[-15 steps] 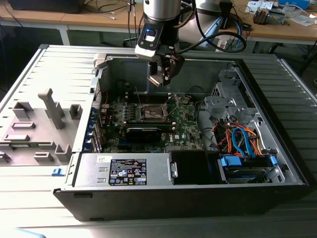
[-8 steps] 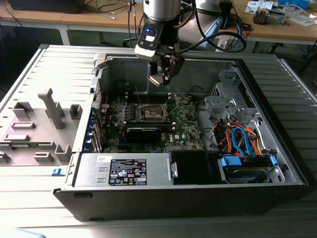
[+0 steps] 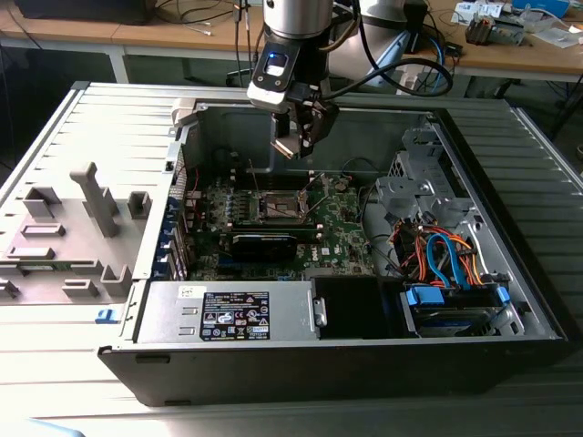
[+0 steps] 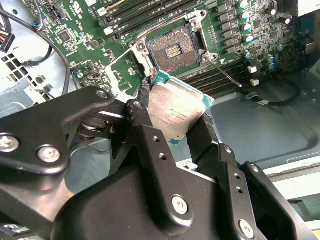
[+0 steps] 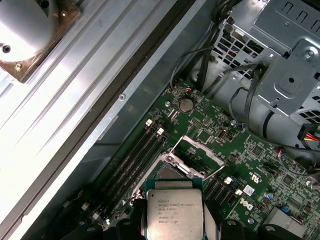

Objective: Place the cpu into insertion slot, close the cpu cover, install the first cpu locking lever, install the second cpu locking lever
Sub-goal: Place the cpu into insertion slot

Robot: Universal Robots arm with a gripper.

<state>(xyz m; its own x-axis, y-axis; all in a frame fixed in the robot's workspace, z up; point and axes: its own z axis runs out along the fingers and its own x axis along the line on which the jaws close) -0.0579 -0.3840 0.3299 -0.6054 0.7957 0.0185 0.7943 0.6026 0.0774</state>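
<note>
the gripper point(image 3: 299, 138) is clenched on the cpu point(image 4: 176, 109), pinching two opposite edges, silvery face showing, held up in the air inside the case point(image 3: 510, 300). the insertion slot point(image 4: 172, 50) lies bare on the green board point(image 4: 75, 30) below it, well apart, with the cpu cover point(image 5: 199, 148) swung up.

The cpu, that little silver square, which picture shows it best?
The second wrist view: the cpu shows nearly whole, pinched between the black fingers, with the open insertion slot beyond. The first wrist view cuts off one edge of it. The exterior view shows a small pale piece held over the board.
</note>
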